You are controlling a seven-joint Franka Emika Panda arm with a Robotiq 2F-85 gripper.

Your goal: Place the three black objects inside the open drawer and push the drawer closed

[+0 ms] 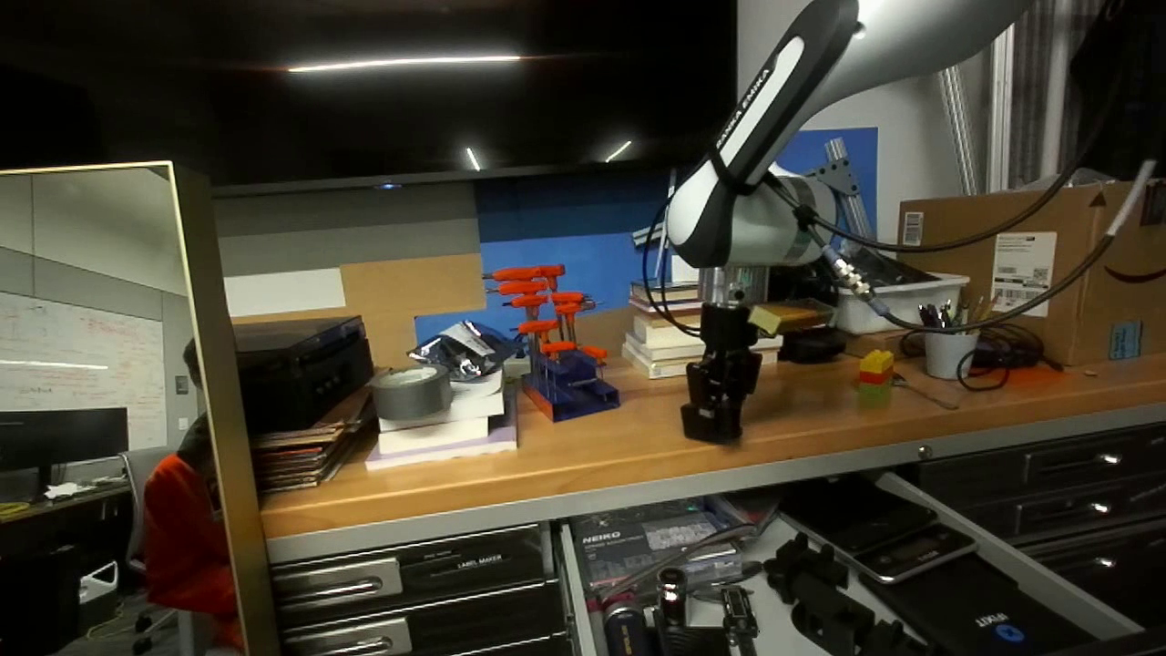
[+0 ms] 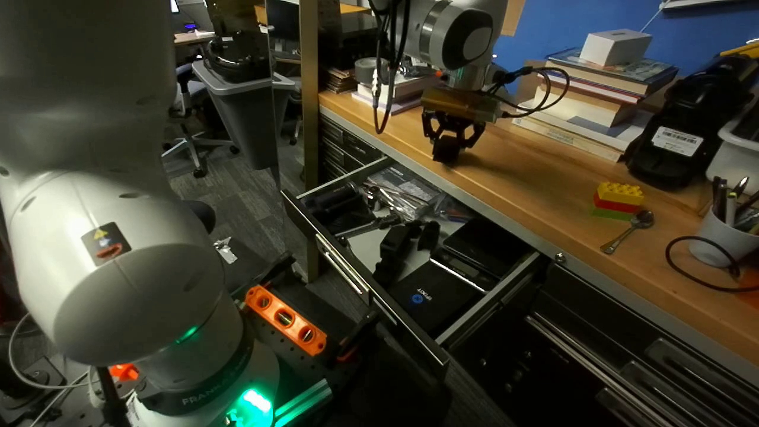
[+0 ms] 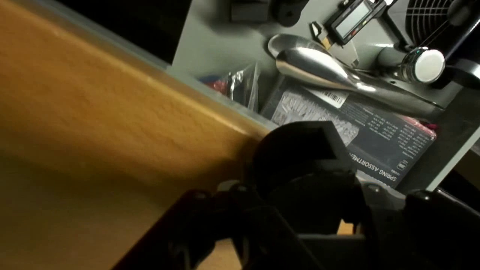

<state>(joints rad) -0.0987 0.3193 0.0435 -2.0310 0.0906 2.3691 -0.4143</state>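
Jaws: partly spread, gripping black object (image 2: pixel 446 149) | Position: over worktop (image 2: pixel 533 172) (near its edge)

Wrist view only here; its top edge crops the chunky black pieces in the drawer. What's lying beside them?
Observer: In both exterior views, a flat black item with a blue emblem lies beside the chunky black pieces in the drawer.
Operator: I'll need the front panel for the push, but it's out of my frame. What's on it?
Observer: It carries a metal handle, seen in an exterior view.
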